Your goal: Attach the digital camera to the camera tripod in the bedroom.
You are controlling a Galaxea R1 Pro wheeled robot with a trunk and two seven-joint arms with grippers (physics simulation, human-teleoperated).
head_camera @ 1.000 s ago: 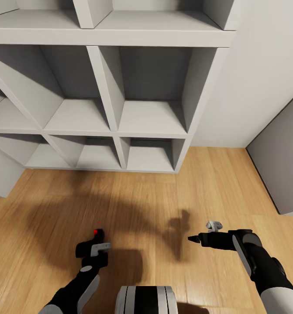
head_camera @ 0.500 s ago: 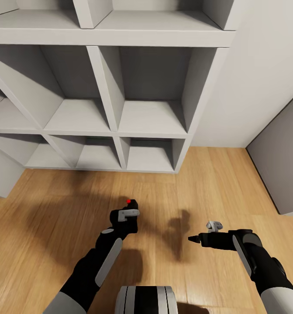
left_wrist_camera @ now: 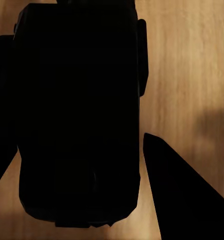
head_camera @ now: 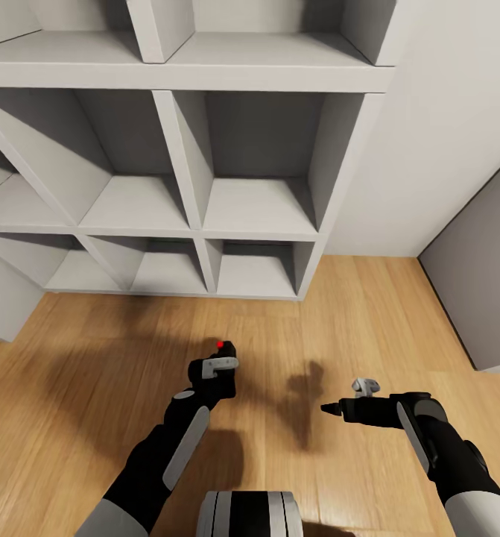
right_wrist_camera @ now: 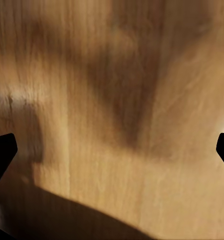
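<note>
The digital camera (head_camera: 225,350), a small black box with a bright red dot on top, is held over the wood floor with my left gripper (head_camera: 218,367) shut on it. In the left wrist view its dark body (left_wrist_camera: 79,115) sits between the two fingers (left_wrist_camera: 182,195). My right gripper (head_camera: 328,408) hovers over the floor to the right of the camera, pointing left. In the right wrist view its fingers (right_wrist_camera: 1,152) stand wide apart, open over bare planks, with nothing between them. The camera tripod is out of view.
White cube shelves (head_camera: 257,209) stand straight ahead on the light wood plank floor (head_camera: 78,373), their compartments bare. A white wall (head_camera: 443,134) runs to the right, with a grey panel (head_camera: 480,276) at the right edge. My trunk (head_camera: 250,514) shows at the bottom.
Since a second ago my left arm has swung forward and to the right with the camera. In the last half second the arms hold still and the head view has shifted slightly.
</note>
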